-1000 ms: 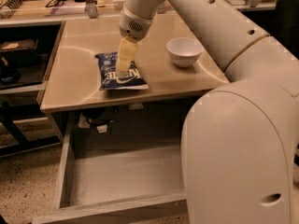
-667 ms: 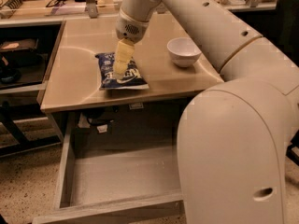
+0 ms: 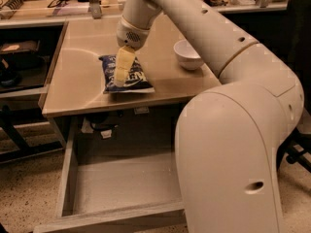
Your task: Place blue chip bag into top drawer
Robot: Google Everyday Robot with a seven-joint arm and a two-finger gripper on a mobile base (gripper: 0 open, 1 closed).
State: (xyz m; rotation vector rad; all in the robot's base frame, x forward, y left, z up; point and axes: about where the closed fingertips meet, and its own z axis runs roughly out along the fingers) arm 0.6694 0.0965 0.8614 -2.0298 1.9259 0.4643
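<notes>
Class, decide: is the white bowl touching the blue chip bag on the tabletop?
Apart. The camera view shows bare tabletop between the white bowl and the blue chip bag; the gripper hangs over the bag.

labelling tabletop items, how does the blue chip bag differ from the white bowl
The blue chip bag is dark navy and lies flat; the white bowl is white and stands upright. The bag is nearer the front edge, the bowl farther back. The gripper hangs over the bag, not the bowl. Both sit on the beige tabletop.
</notes>
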